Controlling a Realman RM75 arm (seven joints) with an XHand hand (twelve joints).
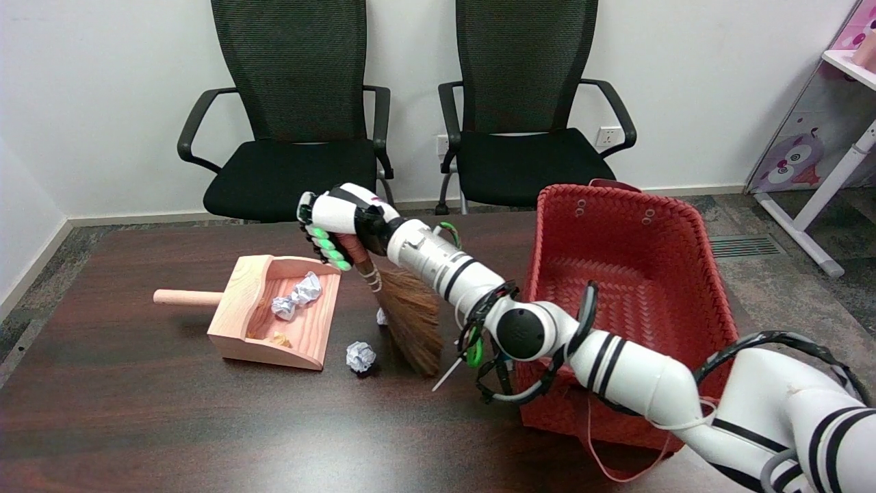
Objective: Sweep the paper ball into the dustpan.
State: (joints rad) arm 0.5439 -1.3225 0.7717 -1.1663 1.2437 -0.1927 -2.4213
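Right hand (334, 222) grips the broom (409, 322) beside the dustpan (274, 311).
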